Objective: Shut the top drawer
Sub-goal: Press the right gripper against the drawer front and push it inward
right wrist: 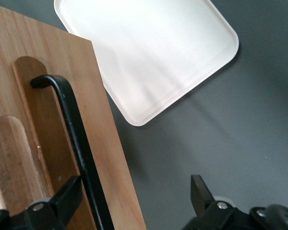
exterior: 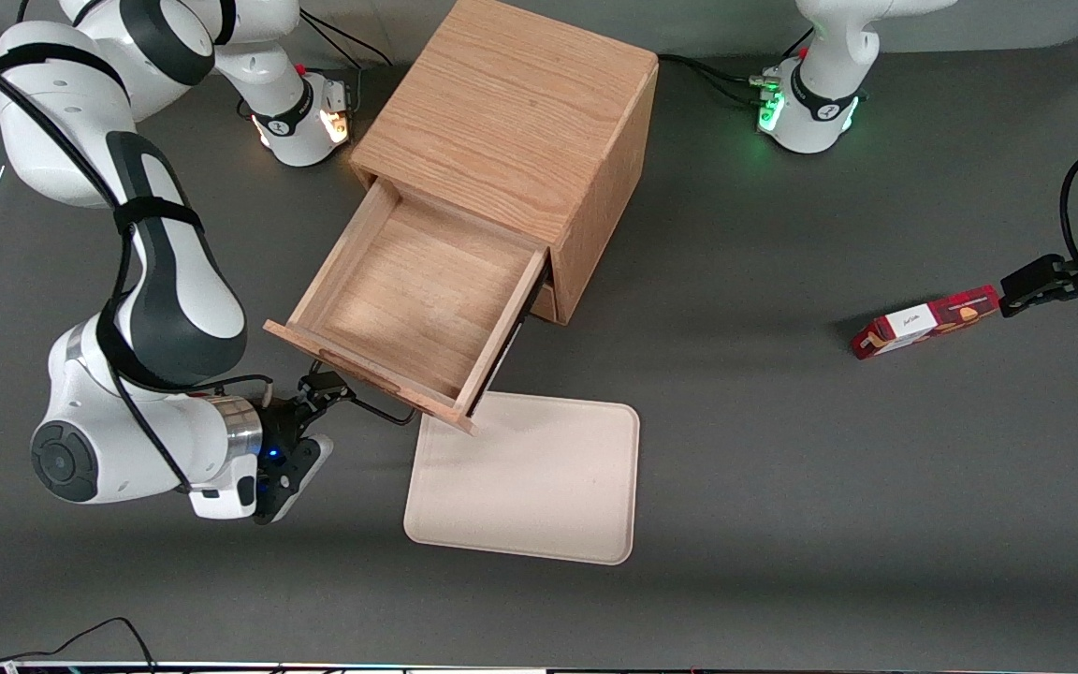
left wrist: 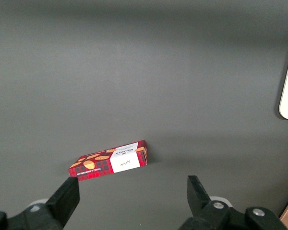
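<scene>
A: Where is the drawer [exterior: 417, 309] located?

B: It is seen at the centre left of the front view, pulled fully out of the cabinet [exterior: 511, 140]. Its bare wooden floor is exposed. Its oak front [right wrist: 48, 120] faces the lower left of that frame, and one front corner overhangs the tray [exterior: 530, 477].

A: How is the gripper [exterior: 319, 398] positioned?

B: It is placed directly in front of the drawer front, at the handle [right wrist: 72, 134], nearer the front camera than the cabinet. The fingers are spread apart and nothing is clamped. In the wrist view one finger [right wrist: 62, 199] is seen against the oak front just beside the black wire, and the second finger [right wrist: 199, 191] stands over bare table [exterior: 782, 468]. Contact between the first finger and the handle cannot be confirmed, since that spot is partly hidden.

A: What else is recorded?

B: The tray, pale and with rounded corners, lies flat below the drawer in the front view. A red box [exterior: 927, 321] lies well apart, toward the parked arm's end of the table.
</scene>
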`<move>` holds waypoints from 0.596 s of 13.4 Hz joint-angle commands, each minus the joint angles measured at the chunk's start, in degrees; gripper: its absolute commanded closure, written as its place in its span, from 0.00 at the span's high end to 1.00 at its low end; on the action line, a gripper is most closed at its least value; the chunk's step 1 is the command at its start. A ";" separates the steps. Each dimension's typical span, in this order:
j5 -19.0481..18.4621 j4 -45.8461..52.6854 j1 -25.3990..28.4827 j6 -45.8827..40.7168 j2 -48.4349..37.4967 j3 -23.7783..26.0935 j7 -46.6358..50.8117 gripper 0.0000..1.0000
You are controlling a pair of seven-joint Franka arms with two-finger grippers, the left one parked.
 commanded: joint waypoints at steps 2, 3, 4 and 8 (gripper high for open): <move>-3.34 1.49 0.85 -0.82 2.17 1.31 -1.04 1.00; -3.69 1.41 0.85 -0.82 2.27 1.40 -1.04 1.00; -4.39 1.40 0.85 -0.82 2.36 1.84 -1.04 1.00; -5.54 -0.35 0.85 -0.82 2.27 2.46 -0.69 1.00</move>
